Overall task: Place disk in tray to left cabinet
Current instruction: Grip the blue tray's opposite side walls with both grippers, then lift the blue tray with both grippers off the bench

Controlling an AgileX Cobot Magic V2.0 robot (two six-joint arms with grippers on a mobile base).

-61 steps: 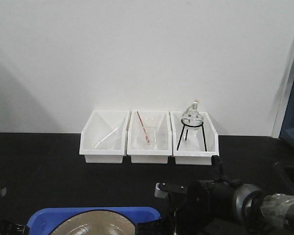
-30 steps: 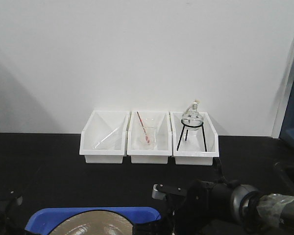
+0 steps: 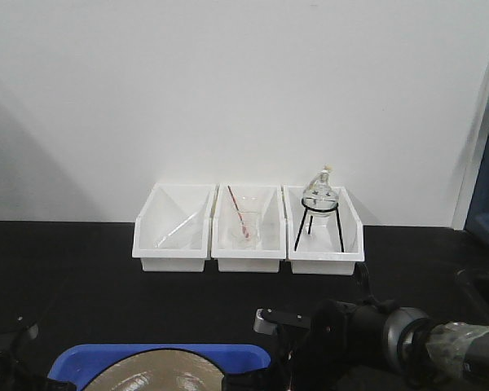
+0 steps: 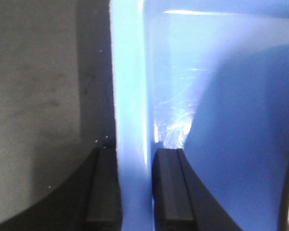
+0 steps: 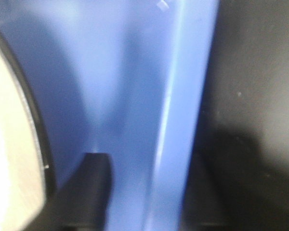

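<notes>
Here the blue tray shows at the bottom of the front view, above the black table; whether it rests there or is lifted cannot be told. The tan disk lies inside it, its black rim near the tray's lip on either side. The left gripper pinches the left lip, one finger outside, the other inside. The right gripper straddles the right lip, not yet closed on it, its outer finger dim against the table. Well behind, three white bins stand side by side at the wall, one holding a round flask.
</notes>
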